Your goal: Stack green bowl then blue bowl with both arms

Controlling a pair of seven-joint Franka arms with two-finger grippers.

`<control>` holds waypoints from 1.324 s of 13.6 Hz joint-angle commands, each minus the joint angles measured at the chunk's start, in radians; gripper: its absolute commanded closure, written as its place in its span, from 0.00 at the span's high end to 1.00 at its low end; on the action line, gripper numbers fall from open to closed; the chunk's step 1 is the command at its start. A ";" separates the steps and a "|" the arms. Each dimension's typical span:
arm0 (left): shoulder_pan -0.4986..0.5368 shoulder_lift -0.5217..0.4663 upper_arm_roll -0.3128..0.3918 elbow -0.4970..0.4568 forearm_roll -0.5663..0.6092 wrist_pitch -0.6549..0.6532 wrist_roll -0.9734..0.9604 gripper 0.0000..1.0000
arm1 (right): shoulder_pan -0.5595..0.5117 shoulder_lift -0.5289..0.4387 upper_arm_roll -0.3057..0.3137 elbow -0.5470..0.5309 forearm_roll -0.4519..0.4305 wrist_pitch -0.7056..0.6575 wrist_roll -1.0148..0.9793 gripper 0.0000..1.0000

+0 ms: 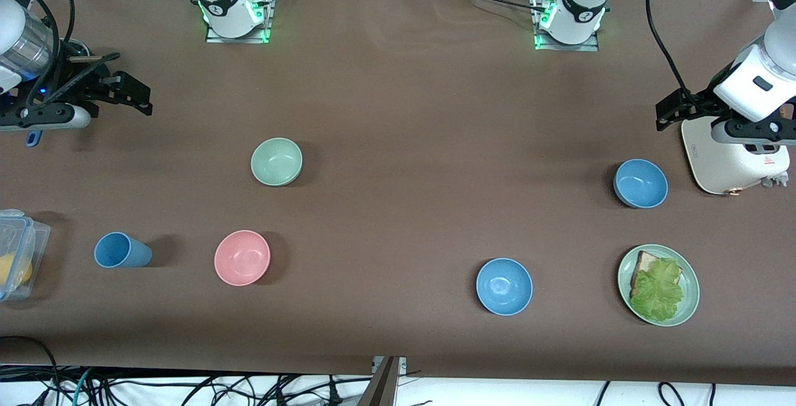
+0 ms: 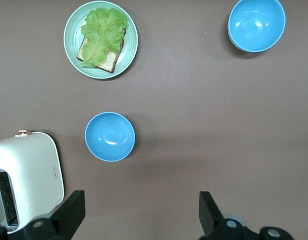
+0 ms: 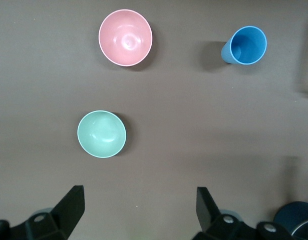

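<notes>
The pale green bowl [image 1: 277,161] sits upright on the brown table toward the right arm's end; it also shows in the right wrist view [image 3: 101,134]. One blue bowl [image 1: 640,183] sits beside the toaster and shows in the left wrist view [image 2: 109,136]. A second blue bowl [image 1: 504,286] sits nearer the front camera and also shows there [image 2: 256,24]. My right gripper [image 1: 134,86] is open and empty, up over the right arm's end of the table [image 3: 138,207]. My left gripper [image 1: 665,110] is open and empty over the table beside the toaster [image 2: 141,210].
A pink bowl [image 1: 242,257] and a blue cup [image 1: 121,250] lie nearer the front camera than the green bowl. A green plate [image 1: 689,294] with bread and lettuce and a white toaster [image 1: 734,157] are at the left arm's end. A clear plastic box [image 1: 18,257] sits at the right arm's end.
</notes>
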 commanded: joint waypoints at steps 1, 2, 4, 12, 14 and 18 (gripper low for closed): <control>0.005 0.017 0.005 0.031 0.007 -0.025 0.015 1.00 | -0.017 0.009 0.008 0.022 -0.008 -0.014 -0.008 0.99; 0.021 0.017 0.004 0.031 0.007 -0.025 0.017 1.00 | -0.024 0.009 0.002 0.022 -0.008 -0.014 0.001 0.99; 0.028 0.017 0.004 0.031 0.007 -0.026 0.019 1.00 | -0.027 0.023 0.002 0.022 -0.006 -0.014 0.001 0.99; 0.032 0.018 0.004 0.034 0.006 -0.048 0.019 1.00 | -0.035 0.062 0.004 -0.074 0.014 0.004 -0.025 0.99; 0.031 0.017 -0.004 0.034 0.006 -0.048 0.008 1.00 | -0.035 0.019 0.005 -0.264 0.082 0.179 -0.022 0.99; 0.032 0.017 0.001 0.034 0.006 -0.049 0.012 1.00 | -0.029 -0.015 0.096 -0.629 0.103 0.610 0.030 0.99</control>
